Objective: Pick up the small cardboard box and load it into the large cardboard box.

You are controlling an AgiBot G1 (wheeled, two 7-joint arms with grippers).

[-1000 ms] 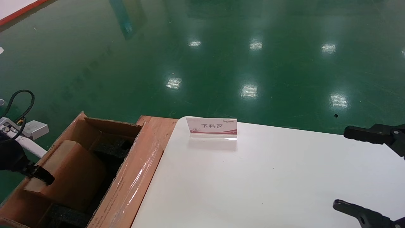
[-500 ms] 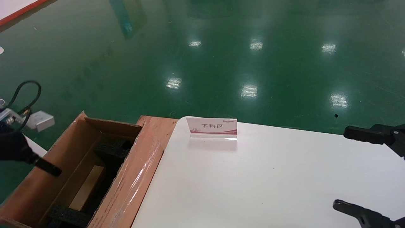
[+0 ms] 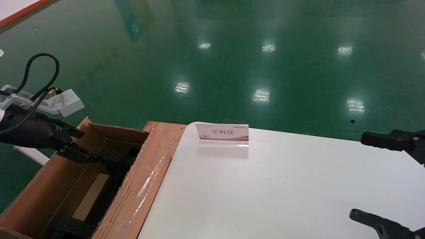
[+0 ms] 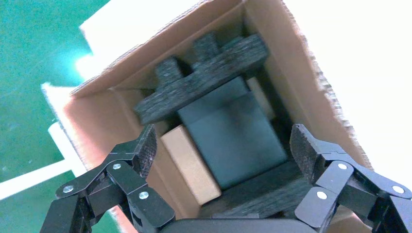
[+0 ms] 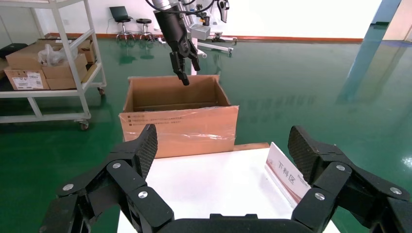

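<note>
A small, flat, tan-brown cardboard box (image 3: 92,197) is lying deep inside a large brown corrugated cardboard box (image 3: 33,196), resting against that carton's inner wall on the robot's left side. In the left wrist view, the small box (image 4: 190,163) is sitting just beside a dark grey-green block (image 4: 232,133), and both are lying between two black foam pads (image 4: 204,76) that are lining the two ends of the large box (image 4: 286,85). Nothing is touching the small box.

The large box is standing open. Its long flap nearest the robot's right, covered in shiny clear tape (image 3: 141,189), is hanging outward against the edge of a white surface (image 3: 285,186).

The black left hand (image 3: 75,143) is hovering above the far end of the large box, over its opening and clear of the foam. Its fingers are spread wide and holding nothing, as the left wrist view (image 4: 221,151) shows plainly.

On the white surface, beyond the large box's taped flap, a small white and pink sign with a clear base (image 3: 223,133) is standing upright.

The black right hand (image 3: 391,179) is resting idle above the edge of the surface farthest from the large box, its fingers also spread wide and empty, as seen in the right wrist view (image 5: 222,150).

A glossy green floor (image 3: 232,59) is stretching out behind the large box.
</note>
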